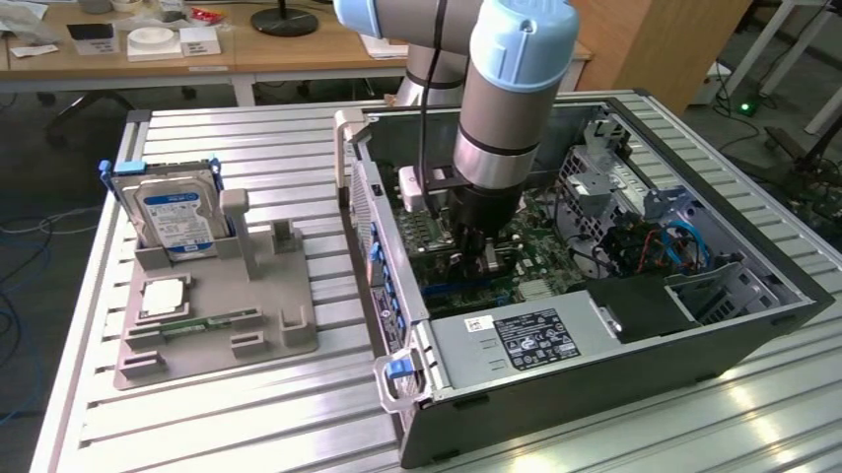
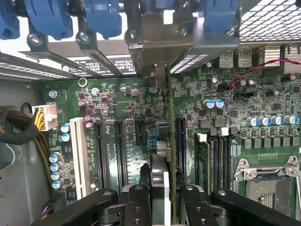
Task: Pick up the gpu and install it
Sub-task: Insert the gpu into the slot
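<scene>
Gripper (image 2: 160, 197): fingers clamped on the gpu (image 2: 170, 141), seen edge-on in the wrist view, standing upright between the pads. Gpu's silvery end bracket (image 2: 160, 44) sits against the rear slot openings of the computer case (image 1: 736, 335). Card's lower edge lies along a black expansion slot (image 2: 180, 141) on the motherboard (image 2: 117, 103); whether it is fully seated cannot be told. Exterior view: arm (image 1: 507, 108) reaches down into the open case, gripper (image 1: 471, 246) low over the board. Power supply (image 1: 526, 340) lies near the case's rear corner. Outside, on the exterior view's left: grey fixture tray (image 1: 211, 325) holding upright hard drive (image 1: 177, 217). All rest on slatted metal table (image 1: 263, 424).
</scene>
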Tool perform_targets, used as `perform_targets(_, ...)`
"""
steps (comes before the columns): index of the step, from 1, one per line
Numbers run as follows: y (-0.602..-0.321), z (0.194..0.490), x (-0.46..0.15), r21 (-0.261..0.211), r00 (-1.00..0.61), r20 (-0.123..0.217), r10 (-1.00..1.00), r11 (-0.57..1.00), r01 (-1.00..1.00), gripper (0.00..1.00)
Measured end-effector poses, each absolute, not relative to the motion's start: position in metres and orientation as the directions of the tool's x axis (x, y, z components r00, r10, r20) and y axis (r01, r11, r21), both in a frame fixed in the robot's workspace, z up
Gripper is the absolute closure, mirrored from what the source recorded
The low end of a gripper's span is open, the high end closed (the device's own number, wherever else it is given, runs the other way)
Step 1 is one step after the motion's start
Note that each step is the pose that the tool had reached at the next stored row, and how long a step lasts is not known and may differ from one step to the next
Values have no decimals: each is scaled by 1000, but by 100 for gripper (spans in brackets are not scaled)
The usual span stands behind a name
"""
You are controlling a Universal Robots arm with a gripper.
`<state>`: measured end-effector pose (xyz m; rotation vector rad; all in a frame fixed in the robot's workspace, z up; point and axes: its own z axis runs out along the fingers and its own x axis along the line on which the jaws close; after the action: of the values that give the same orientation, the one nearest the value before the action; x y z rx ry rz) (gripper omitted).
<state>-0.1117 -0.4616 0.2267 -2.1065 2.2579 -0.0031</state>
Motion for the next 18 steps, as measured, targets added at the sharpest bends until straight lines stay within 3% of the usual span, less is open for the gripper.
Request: perform_targets(18, -462, 225, -112, -38, -69, -38, -997, 70, -997, 71)
